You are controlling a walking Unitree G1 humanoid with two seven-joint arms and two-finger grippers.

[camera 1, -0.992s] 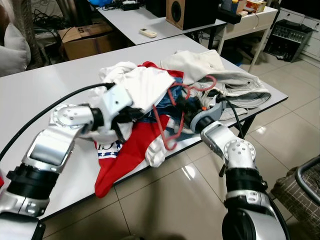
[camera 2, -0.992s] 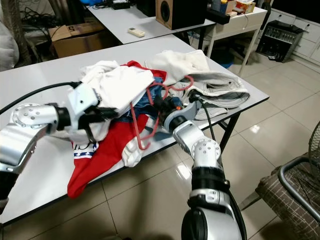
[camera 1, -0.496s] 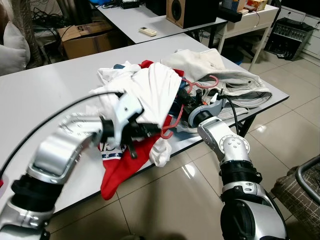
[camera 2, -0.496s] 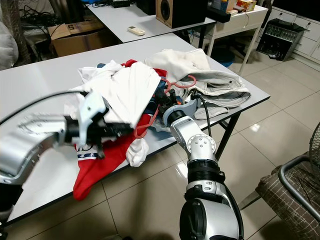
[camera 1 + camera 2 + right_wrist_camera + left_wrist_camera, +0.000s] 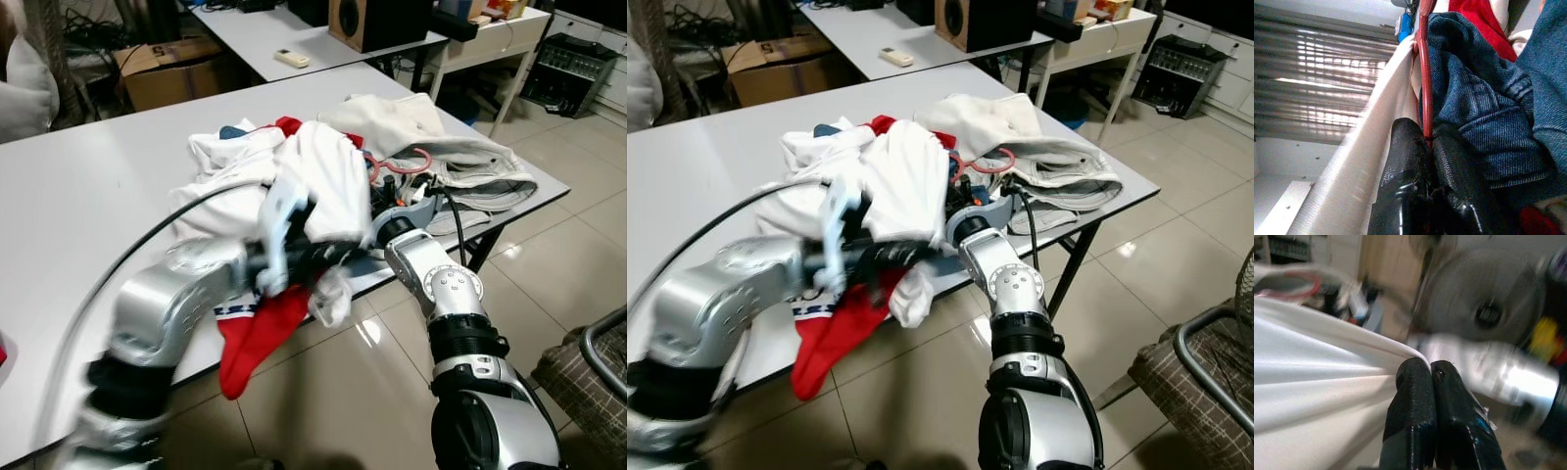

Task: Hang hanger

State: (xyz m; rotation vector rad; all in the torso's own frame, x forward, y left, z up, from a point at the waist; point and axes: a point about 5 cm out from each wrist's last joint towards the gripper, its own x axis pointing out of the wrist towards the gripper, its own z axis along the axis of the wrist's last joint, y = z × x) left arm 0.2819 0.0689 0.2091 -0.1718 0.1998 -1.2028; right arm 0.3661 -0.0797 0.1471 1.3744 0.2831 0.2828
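CHANGE: white shirt [image 5: 328, 176] dragged rightward over clothes pile since a second ago, covering most of red hanger [image 5: 392, 164] | LEFT: left gripper [image 5: 1430, 377] pinched on shirt hem, frame centre | RIGHT: right gripper [image 5: 1422, 142] clamped on hanger wire | STATUS: hanger still buried, unhung.

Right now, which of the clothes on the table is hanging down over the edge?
The red shirt. It droops off the table's front edge toward the floor, below the left tool, which pinches the white shirt. The other clothes lie on top.

White shirt [image 5: 328, 186] hides most of the red hanger [image 5: 392, 164].
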